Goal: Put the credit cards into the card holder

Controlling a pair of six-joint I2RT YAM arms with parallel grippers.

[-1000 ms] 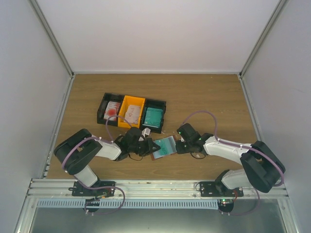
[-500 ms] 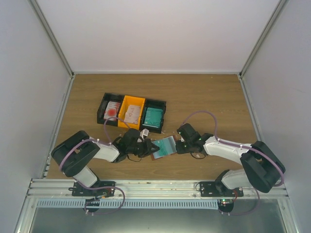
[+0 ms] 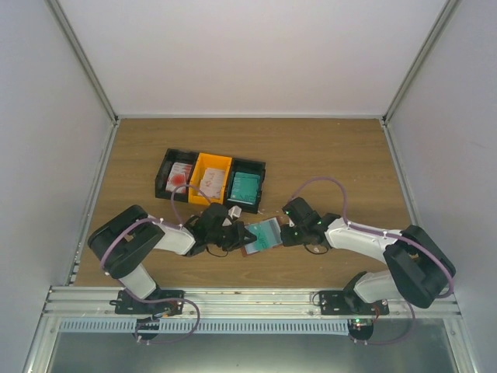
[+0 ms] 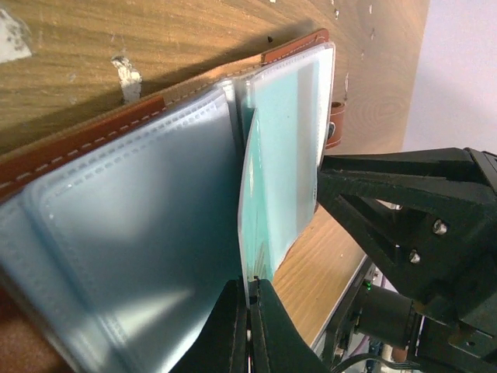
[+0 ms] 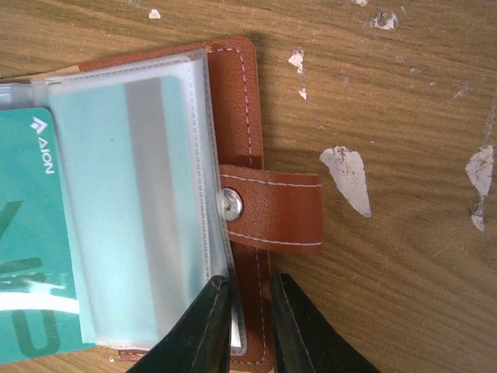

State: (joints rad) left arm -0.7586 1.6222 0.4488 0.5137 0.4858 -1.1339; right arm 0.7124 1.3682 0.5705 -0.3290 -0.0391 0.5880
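The reddish-brown card holder (image 3: pixel 250 249) lies open on the table between my arms, its clear sleeves facing up. My left gripper (image 3: pixel 238 233) is shut on the edge of a teal-green credit card (image 4: pixel 268 210) whose far end sits in the holder's clear sleeves (image 4: pixel 140 225). The left wrist view shows the two fingers pinching the card (image 4: pixel 250 284). My right gripper (image 3: pixel 286 233) is shut on the holder's leather edge (image 5: pixel 233 93), just below the snap strap (image 5: pixel 276 214). The teal card (image 5: pixel 23 233) also shows in the right wrist view.
Three joined bins stand behind the holder. A black bin (image 3: pixel 164 172) holds white cards with a red mark, an orange bin (image 3: pixel 199 166) holds pale cards, and a black bin (image 3: pixel 259 172) holds teal cards. White scraps (image 5: pixel 345 175) mark the wood.
My left gripper drew slightly left with the card, then came back right toward the holder. The right gripper and the holder have hardly moved.
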